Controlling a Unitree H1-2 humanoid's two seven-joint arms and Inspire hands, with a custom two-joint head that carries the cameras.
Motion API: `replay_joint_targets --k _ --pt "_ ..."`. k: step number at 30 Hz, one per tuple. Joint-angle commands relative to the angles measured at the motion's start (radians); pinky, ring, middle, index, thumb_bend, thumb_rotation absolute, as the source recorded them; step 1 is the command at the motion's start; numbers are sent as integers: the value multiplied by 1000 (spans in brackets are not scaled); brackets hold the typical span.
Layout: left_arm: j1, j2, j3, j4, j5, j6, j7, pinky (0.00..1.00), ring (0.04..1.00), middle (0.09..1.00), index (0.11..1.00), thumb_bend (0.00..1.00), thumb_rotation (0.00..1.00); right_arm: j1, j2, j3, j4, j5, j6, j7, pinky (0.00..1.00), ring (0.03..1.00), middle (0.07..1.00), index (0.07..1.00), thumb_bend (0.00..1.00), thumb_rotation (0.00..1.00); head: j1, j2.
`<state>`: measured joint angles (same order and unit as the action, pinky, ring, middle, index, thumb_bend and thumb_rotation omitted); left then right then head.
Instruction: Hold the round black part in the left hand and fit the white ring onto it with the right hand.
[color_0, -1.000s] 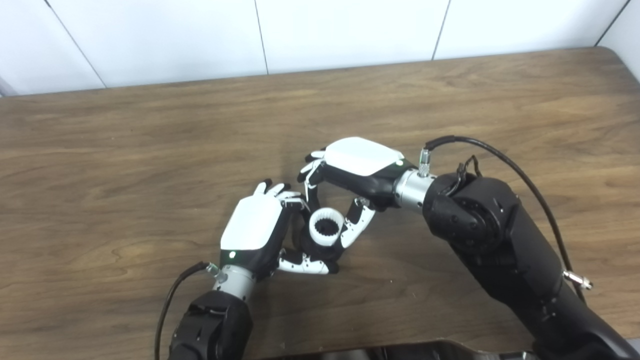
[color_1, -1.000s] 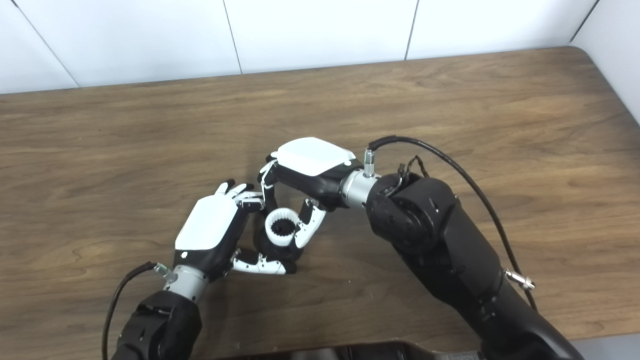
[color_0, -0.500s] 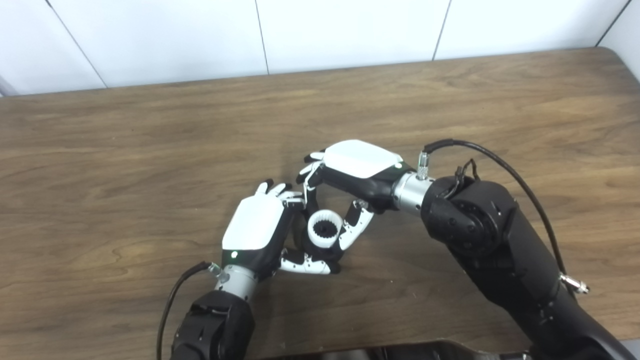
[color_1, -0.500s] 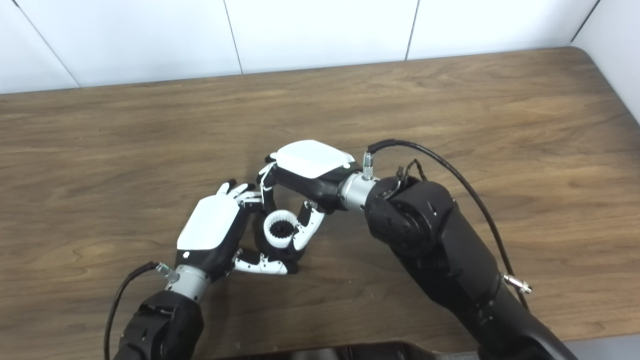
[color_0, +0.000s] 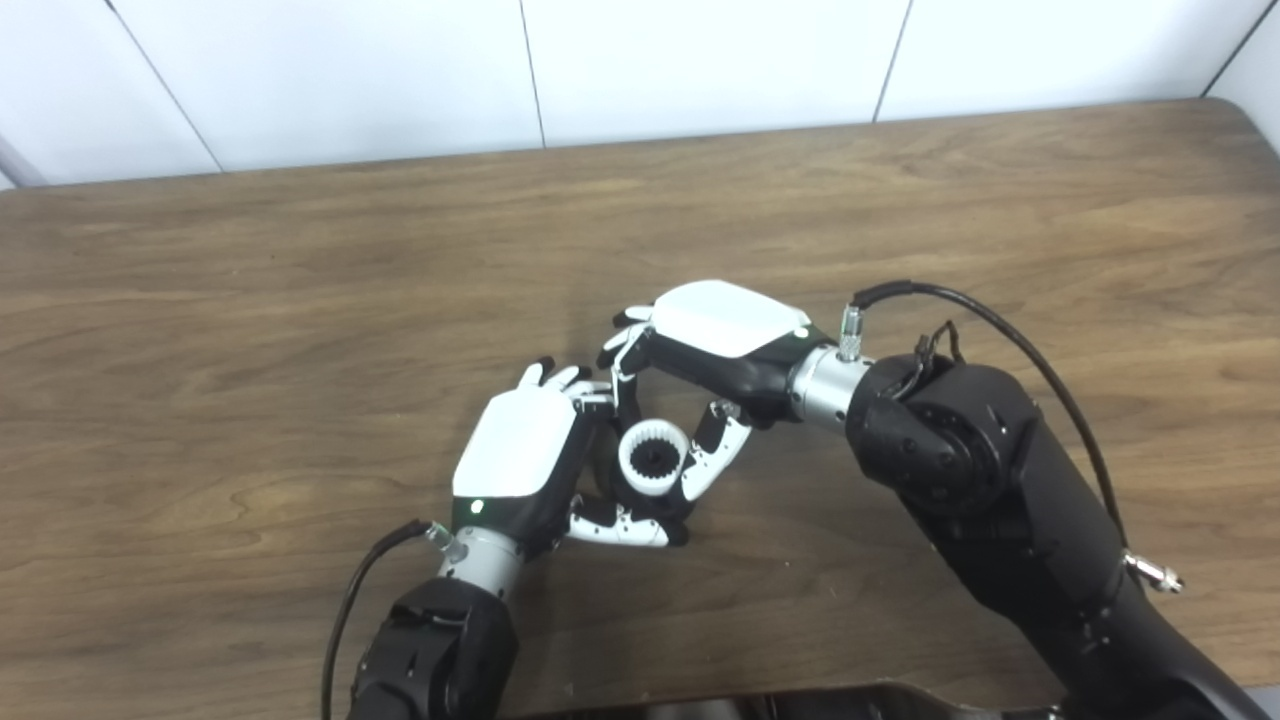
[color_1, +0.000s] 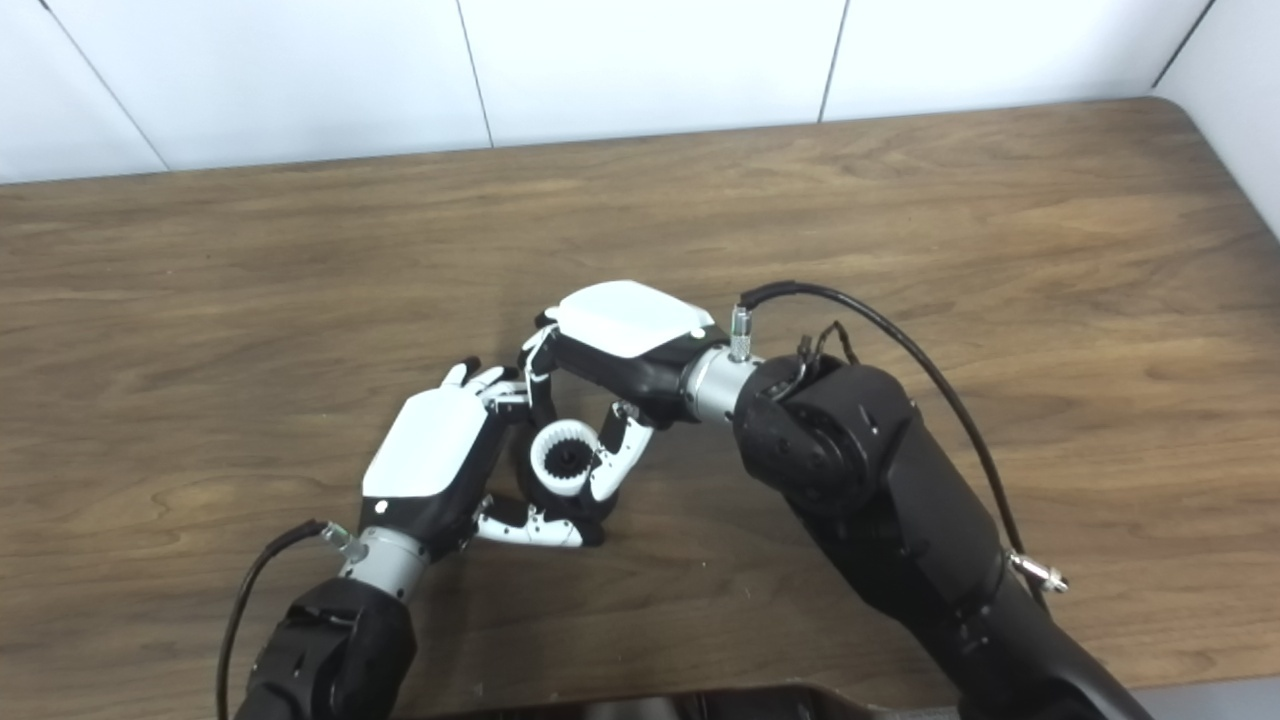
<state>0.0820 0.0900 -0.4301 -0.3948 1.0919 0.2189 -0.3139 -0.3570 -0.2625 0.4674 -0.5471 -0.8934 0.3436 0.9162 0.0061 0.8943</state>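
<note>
My left hand (color_0: 520, 462) is shut on the round black part (color_0: 640, 502), which is mostly hidden by both hands near the table's middle front. The white toothed ring (color_0: 654, 458) sits on top of the black part, its opening facing up. My right hand (color_0: 700, 350) reaches in from the right, its fingers and thumb closed around the ring's sides. The same shows in the right eye view: the ring (color_1: 563, 457), the left hand (color_1: 432, 460), the right hand (color_1: 615, 340).
The brown wooden table (color_0: 300, 280) spreads all around the hands. A white panelled wall (color_0: 640, 60) runs behind its far edge. A black cable (color_0: 985, 320) loops off my right wrist.
The ring has sunk a little lower onto the black part. Both hands have stayed in place; the camera has shifted slightly.
</note>
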Motion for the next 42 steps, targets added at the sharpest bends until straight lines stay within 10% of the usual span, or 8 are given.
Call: replay_joint_targets --k 1,42 --pt "-3 -9 -15 18 -4 -1 -20 1000 914 787 479 525 54 -26 -2 -16 -4 9 -20 -20 942 950 839 485 524 138 1 1" --pt "-8 -10 -15 10 -2 3 -28 1000 915 788 479 525 54 -13 -5 -18 27 2 -19 -32 902 955 845 485 525 140 -3 8"
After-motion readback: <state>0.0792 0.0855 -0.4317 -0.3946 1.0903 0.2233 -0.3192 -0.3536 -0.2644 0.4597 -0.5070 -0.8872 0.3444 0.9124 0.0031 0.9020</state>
